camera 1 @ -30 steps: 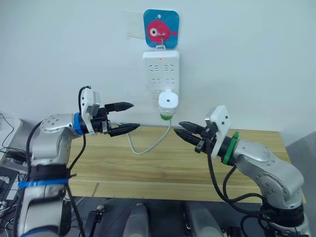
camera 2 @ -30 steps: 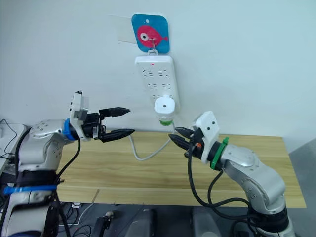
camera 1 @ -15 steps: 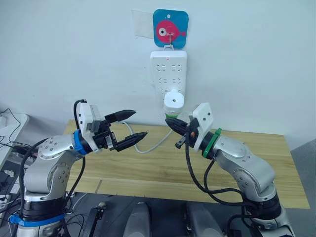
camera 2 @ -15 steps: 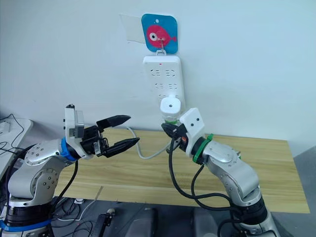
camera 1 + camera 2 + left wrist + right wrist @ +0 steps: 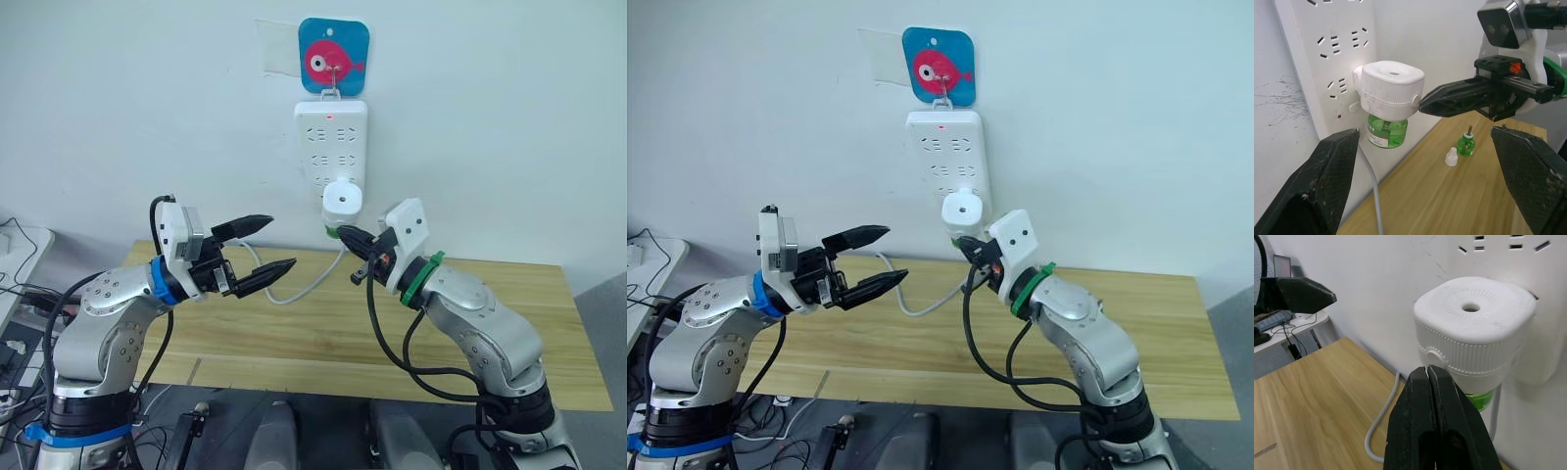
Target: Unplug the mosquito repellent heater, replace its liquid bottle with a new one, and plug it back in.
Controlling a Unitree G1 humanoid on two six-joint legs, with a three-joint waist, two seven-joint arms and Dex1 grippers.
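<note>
The mosquito repellent heater (image 5: 1392, 88) is sitting plugged into the lowest socket of the white power strip (image 5: 331, 142), upper centre of the head views, just above the table's back edge. It is a small white rounded unit with a ribbed band around its sides and a round vent hole in a dotted top. A green liquid bottle (image 5: 1387, 133) with a white label is hanging screwed into its underside; green liquid is showing through the clear wall.

On the wooden table (image 5: 323, 333), in the left wrist view's lower middle, a second small green bottle (image 5: 1466, 144) is standing upright with its wick exposed, holding green liquid too. A small white cap (image 5: 1451, 156) is lying just beside it, apart from it.

The right gripper (image 5: 345, 235) is pointing at the heater's side, tips just beside the ribbed band, its two fingers pressed together and holding nothing. The left gripper (image 5: 269, 245) is hovering at centre left over the table, well apart from the heater, fingers spread wide and empty.

A white cable (image 5: 294, 289) is looping from the strip down onto the table.
</note>
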